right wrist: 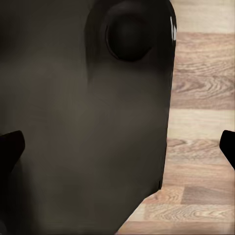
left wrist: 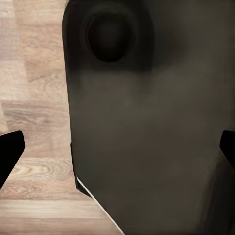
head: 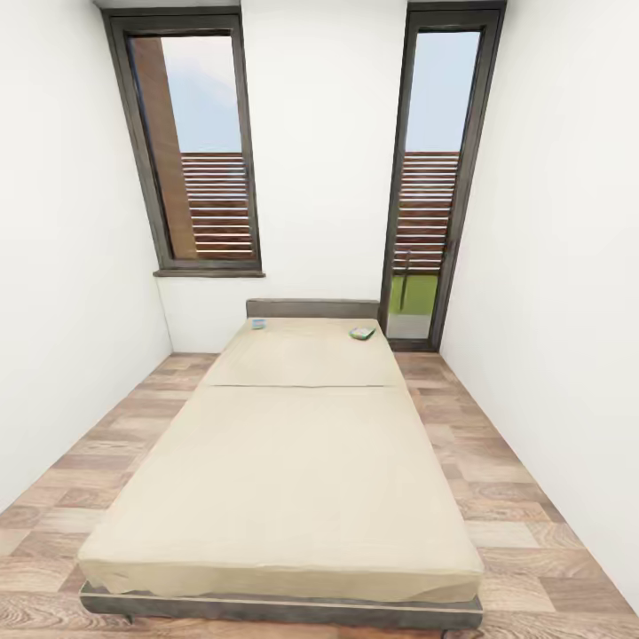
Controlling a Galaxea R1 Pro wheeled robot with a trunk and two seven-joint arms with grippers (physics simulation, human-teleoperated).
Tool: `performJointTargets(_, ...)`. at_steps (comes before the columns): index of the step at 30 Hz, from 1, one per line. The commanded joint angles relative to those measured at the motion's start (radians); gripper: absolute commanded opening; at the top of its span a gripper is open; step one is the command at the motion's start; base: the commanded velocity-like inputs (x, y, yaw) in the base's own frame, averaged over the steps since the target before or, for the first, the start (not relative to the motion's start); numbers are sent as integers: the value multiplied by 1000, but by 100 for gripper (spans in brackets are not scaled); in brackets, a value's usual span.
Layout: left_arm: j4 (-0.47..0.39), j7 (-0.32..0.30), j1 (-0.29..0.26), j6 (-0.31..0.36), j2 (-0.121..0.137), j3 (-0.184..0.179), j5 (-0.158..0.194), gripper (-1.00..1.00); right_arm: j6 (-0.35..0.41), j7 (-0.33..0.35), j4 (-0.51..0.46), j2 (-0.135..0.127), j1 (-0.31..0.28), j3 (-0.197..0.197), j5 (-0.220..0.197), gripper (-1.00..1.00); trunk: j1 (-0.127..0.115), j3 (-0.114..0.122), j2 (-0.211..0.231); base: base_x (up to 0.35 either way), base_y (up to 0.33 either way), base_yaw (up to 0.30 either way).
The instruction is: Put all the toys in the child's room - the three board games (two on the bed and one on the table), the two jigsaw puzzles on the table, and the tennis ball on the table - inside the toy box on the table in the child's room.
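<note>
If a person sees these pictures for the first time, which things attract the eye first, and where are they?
The wide bed with its beige mattress fills the middle of the head view, running toward the far wall. Two small board games lie near its headboard: a blue one at the left, a green-white one at the right. Two tall windows flank the wall behind.

A smooth, dark grey-brown body panel carries a round recessed hollow. Black fingertips are blunt and matte. The right-side panel matches, with a thin glossy highlight.

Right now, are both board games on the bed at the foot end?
No: both board games, blue and green-white, lie near the headboard of the bed.
</note>
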Motion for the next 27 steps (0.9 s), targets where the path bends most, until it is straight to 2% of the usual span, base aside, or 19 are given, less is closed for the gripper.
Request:
performJointTargets(1,0,0,0,0,0,0,0,100,0,0,0,0,0,0,0,100,0,0,0,0,0,0)
performJointTargets(9,-2,-2,-2,1,-6,4,3,100,8,9,5,4,-2,-1,-6,100,0,0,0,0,0,0)
performJointTargets(15,-2,-2,-2,1,-25,2,4,100,3,8,6,38,-2,0,0,100,0,0,0,0,0,0)
performJointTargets(27,-2,-2,-2,2,-34,-3,2,100,2,2,8,56,-1,2,3,100,0,0,0,0,0,0)
